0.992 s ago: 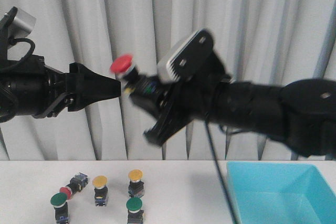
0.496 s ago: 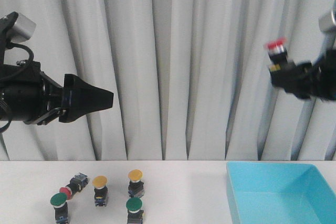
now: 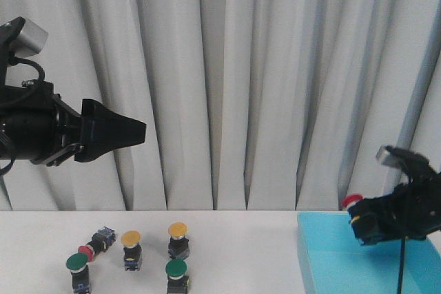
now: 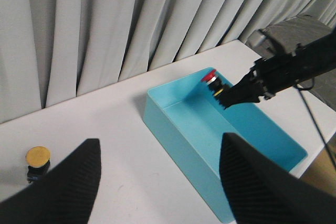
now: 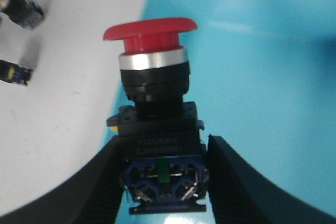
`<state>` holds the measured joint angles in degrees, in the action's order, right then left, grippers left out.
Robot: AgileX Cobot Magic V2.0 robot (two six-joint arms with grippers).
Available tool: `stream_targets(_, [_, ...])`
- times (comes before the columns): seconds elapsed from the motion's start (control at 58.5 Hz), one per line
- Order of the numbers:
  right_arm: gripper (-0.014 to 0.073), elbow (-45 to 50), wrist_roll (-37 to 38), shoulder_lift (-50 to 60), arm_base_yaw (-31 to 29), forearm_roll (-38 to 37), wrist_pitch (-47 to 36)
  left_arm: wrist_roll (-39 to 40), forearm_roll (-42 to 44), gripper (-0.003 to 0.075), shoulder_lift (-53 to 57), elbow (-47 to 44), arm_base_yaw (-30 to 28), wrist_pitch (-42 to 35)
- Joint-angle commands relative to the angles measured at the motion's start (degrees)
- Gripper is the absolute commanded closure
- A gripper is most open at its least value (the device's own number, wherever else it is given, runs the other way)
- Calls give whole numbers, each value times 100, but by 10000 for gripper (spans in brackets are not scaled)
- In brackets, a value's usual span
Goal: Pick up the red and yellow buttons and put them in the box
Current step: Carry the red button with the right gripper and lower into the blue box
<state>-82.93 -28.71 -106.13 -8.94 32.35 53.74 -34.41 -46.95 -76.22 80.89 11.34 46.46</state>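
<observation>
My right gripper (image 3: 364, 226) is shut on a red button (image 3: 351, 202), holding it by its black body just above the left end of the turquoise box (image 3: 311, 256). In the right wrist view the fingers (image 5: 105, 182) clamp the button (image 5: 149, 30) over the box floor (image 5: 273, 77). My left gripper (image 3: 134, 129) is open and empty, raised high at the left. Its wrist view shows the box (image 4: 178, 129) and the held red button (image 4: 209, 76). On the table at the left lie another red button (image 3: 87, 248) on its side and two upright yellow buttons (image 3: 131, 239) (image 3: 178, 230).
Two green-capped buttons (image 3: 76, 261) (image 3: 176, 267) stand in front of the yellow ones. A white curtain hangs behind the table. A cable hangs from the right arm over the box. One yellow button (image 4: 38, 156) shows in the left wrist view.
My right arm has come down from high at the right to just over the box's left end, still holding the red button. My left arm has barely moved.
</observation>
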Motion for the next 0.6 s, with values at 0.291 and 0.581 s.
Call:
stream_targets(0.291, [598, -183, 155, -898, 635, -328, -353, 5, -245, 260, 184, 155, 6, -207])
stream_targets(0.581, [595, -183, 1451, -1044, 855, -1853, -654, 5, -245, 260, 184, 155, 6, -160])
